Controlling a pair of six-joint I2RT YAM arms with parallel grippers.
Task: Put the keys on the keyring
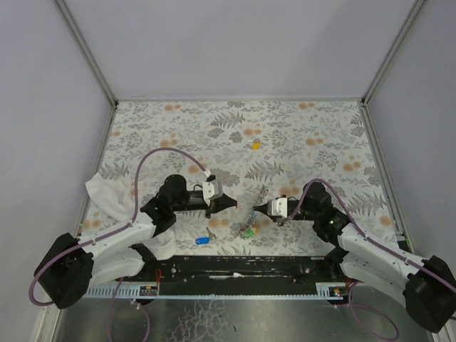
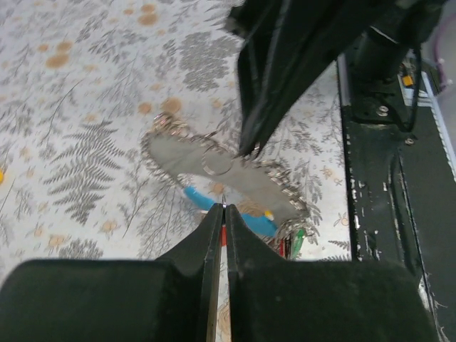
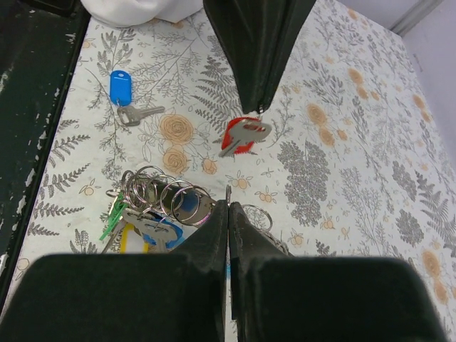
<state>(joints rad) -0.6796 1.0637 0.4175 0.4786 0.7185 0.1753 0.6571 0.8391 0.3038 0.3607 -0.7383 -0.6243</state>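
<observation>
Grey walls close in a fern-and-flower patterned surface (image 1: pixel 320 128). The keyring (image 1: pixel 249 226) lies toward 6 o'clock on it, just ahead of the arm bases and between the two claw tips. It is a bunch of overlapping silver rings (image 3: pixel 160 192) carrying keys with green, yellow and blue heads. A pale coiled cord (image 1: pixel 260 196) runs from the bunch toward 1 o'clock.

The right claw (image 1: pixel 256 209) is closed, with its tip on the cord. A sliver of metal and one ring show at its fingertips (image 3: pixel 217 221), so it seems to pinch the keyring there. In the left wrist view the cord looks blurred and raised under that tip.

The left claw (image 1: pixel 232 204) faces it from 9 o'clock. Its fingers are pressed together on a red key (image 3: pixel 244 135), which hangs at the tip with its silver blade showing. A thin red line sits between the fingers in its own camera.

A key with a blue tag (image 1: pixel 203 239) lies loose at 9 o'clock from the bunch. A small yellow piece (image 1: pixel 254 144) lies well apart at 12 o'clock. A white cloth (image 1: pixel 107 194) is heaped at the surface's 9 o'clock edge.
</observation>
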